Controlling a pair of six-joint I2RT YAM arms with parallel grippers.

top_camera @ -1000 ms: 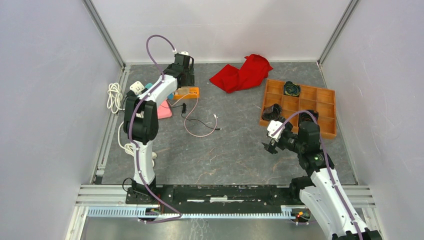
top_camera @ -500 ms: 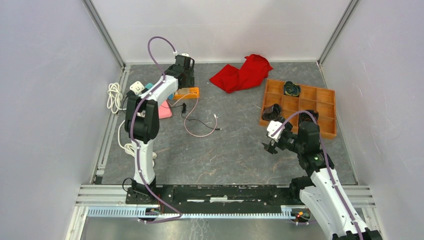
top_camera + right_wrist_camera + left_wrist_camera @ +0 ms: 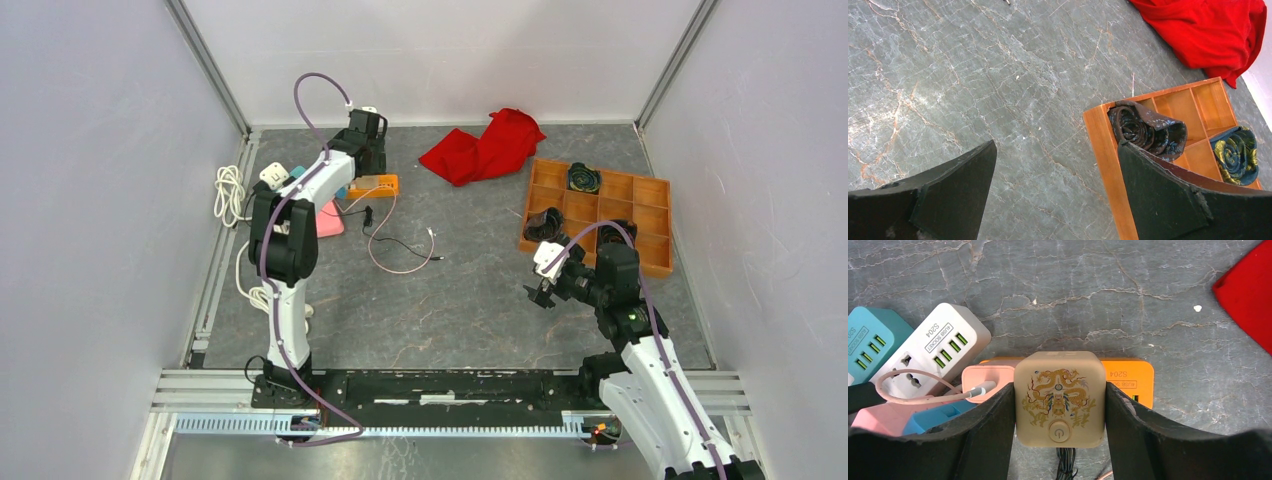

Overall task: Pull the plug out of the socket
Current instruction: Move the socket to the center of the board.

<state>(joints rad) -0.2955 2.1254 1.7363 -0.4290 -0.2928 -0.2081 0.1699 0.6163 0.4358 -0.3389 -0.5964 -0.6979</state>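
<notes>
as the left gripper (image 3: 1060,390) clamps the beige plug (image 3: 1060,402), one finger (image 3: 990,435) presses on each side; the plug sits between the jaws, seated on the orange socket (image 3: 1128,382) just beyond them. right gripper (image 3: 1056,145): spread wide, holding nothing, wooden tray (image 3: 1103,150) beside its right finger.

Lighting is bright, even and diffuse, from above. Shadows on the table (image 3: 480,300) are faint and soft-edged, and its grey surface reads matt. The overhead view is sharp throughout. In the left wrist view the plug (image 3: 1059,399) is crisp, its print legible. The left gripper's fingers (image 3: 983,440) and the right gripper's fingers (image 3: 948,195), at the near edge, render dark with little detail.
</notes>
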